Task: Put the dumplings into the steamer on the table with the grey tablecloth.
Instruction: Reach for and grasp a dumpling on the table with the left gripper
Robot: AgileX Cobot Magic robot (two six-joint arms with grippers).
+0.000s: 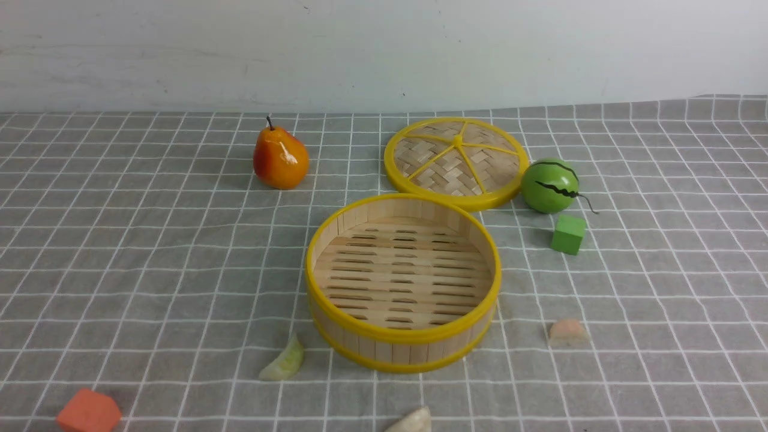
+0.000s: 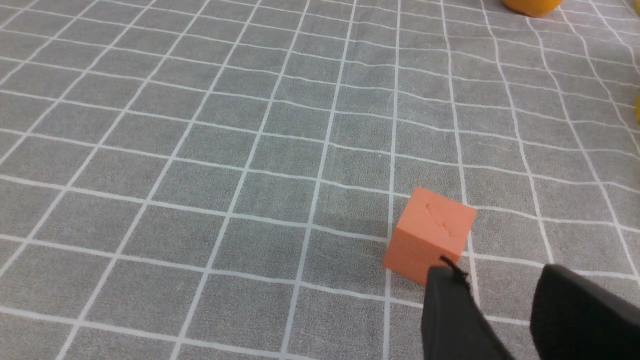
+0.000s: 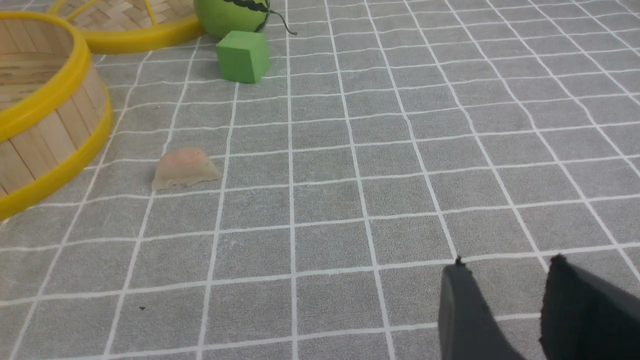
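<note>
Fingers of the left gripper [image 2: 495,282] stand apart, gripping nothing, with an orange block [image 2: 430,232] just beyond one tip. Those of the right gripper [image 3: 507,272] are likewise spread and empty. The pink dumpling [image 3: 185,169] lies well ahead of them on the grey cloth [image 3: 380,150], beside the steamer [image 3: 50,130]. The green dumpling [image 1: 283,362] and white dumpling [image 1: 414,422] lie on the cloth near the steamer's front wall.
</note>
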